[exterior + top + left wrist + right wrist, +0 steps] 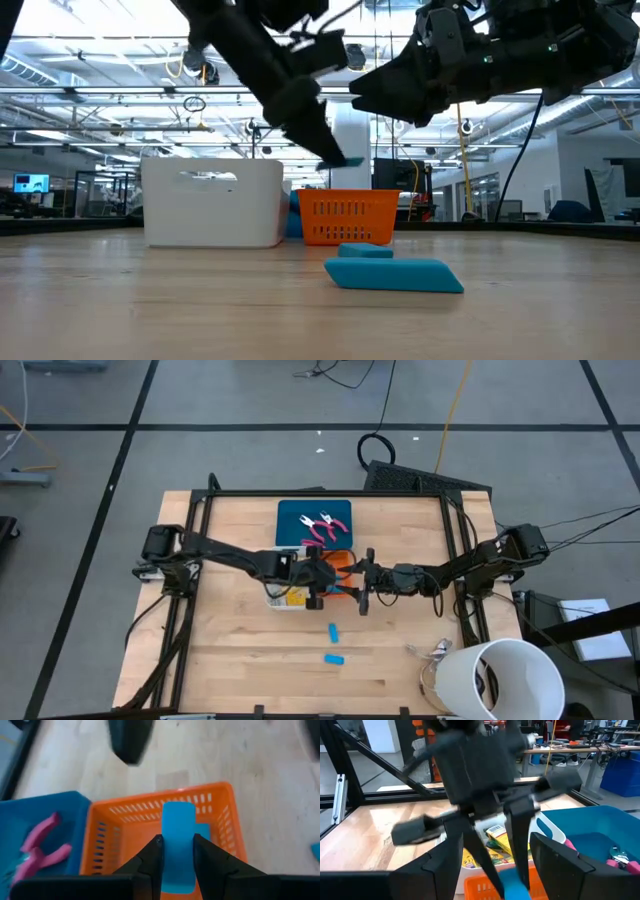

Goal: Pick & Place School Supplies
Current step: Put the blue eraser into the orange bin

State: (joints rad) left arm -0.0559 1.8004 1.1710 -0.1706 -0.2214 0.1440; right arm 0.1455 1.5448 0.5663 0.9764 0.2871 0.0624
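Note:
My left gripper (320,573) hovers over the orange tray (342,560) and is shut on a small blue oblong piece (178,820), also visible in the low view (345,160). My right gripper (495,870) is open and empty. It hangs just right of the orange tray, facing the left gripper. Two more blue pieces (332,631) (334,658) lie flat on the table nearer the front edge. Two pink-handled pliers (325,525) lie in the teal tray (295,515). Yellow pieces (500,842) lie in the white tray (283,598). My left gripper pinches the blue piece between its two fingers (152,852), which grip its long sides (170,845) near the end closer to the wrist. The piece runs along the fingers and its free end sticks out past the tips. It is lifted clear above the orange tray's opening.
The teal, orange and white trays stand close together at the table's middle and far side. A big white cup (510,678) stands at the near right corner with some clutter beside it. Bare wood lies left and near of the trays.

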